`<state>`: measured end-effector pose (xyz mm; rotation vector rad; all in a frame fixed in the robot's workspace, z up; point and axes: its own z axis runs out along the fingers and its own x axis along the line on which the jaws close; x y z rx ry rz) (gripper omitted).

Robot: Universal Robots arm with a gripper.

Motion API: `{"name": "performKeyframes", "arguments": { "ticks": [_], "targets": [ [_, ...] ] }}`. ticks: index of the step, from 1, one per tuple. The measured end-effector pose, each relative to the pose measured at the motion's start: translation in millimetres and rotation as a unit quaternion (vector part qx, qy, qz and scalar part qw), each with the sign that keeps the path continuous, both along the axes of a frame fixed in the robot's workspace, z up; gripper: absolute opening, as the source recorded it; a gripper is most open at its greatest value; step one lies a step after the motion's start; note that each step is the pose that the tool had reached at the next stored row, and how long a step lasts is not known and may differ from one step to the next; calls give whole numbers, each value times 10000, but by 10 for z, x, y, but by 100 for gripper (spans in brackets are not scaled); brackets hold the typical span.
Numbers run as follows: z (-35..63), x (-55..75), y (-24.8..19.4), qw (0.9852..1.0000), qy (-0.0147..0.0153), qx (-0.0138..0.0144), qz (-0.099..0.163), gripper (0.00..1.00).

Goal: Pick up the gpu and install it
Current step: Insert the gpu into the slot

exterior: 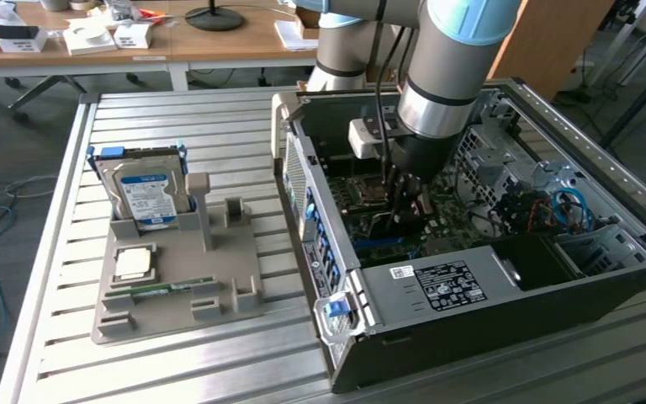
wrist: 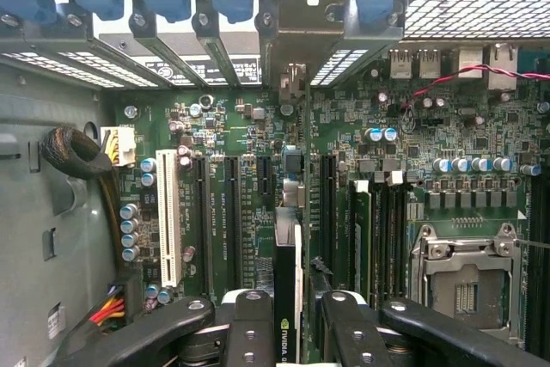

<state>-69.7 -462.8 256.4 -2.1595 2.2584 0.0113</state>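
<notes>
Arm at work: the gripper (exterior: pixel 404 200) reaches into the open computer case (exterior: pixel 525 345), fingers (wrist: pixel 249 333) clamped on either side of the gpu (wrist: pixel 298 255). The card stands on edge over the motherboard (wrist: pixel 412 126), its long axis parallel to the expansion slots. Its metal end piece (wrist: pixel 301 23) points at the blue-latched rear wall, at the gripper's 9 o'clock in the exterior view. An Nvidia logo shows by the fingers. Farther out at 9 o'clock, a blue-labelled hard drive (exterior: pixel 144 195) carries writing too small to read.
</notes>
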Motion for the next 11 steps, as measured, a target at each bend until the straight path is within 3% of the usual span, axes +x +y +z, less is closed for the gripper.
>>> {"name": "performKeyframes", "arguments": {
  "ticks": [11],
  "targets": [
    [0, 7, 0, 10000, 0, 0, 91, 26]
  ]
}}
